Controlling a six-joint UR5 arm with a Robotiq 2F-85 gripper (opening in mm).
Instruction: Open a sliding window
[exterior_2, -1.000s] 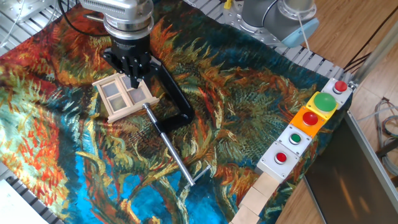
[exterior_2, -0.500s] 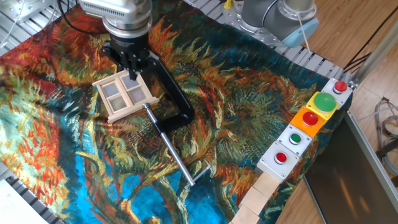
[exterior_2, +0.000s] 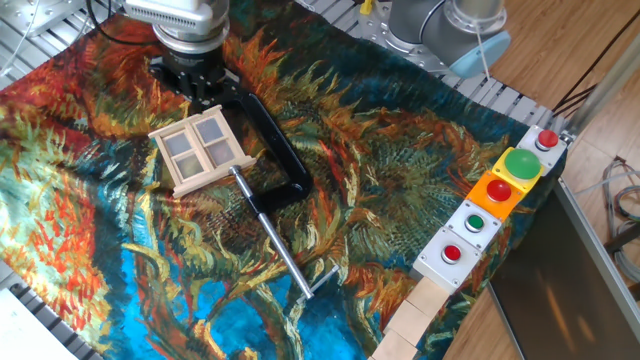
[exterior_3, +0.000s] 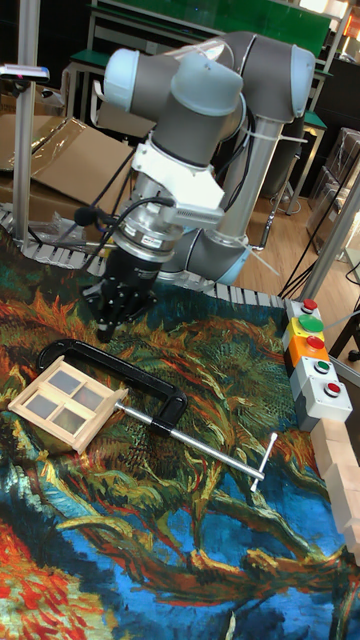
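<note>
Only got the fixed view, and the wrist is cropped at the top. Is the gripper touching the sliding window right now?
Observer: No. In the tall fixed view the gripper hangs clear behind the sliding window, with the bar of the black C-clamp lying between them.
Operator: Is it resting on the clamp, then?
Observer: No. The fingertips are above the clamp's curved end, and a strip of the patterned cloth shows between the two.
Operator: Is the tool plumb?
Observer: No, it is tilted. In the tall fixed view the wrist sits up and to the right of the fingertips, so the gripper leans down towards the left.
</note>
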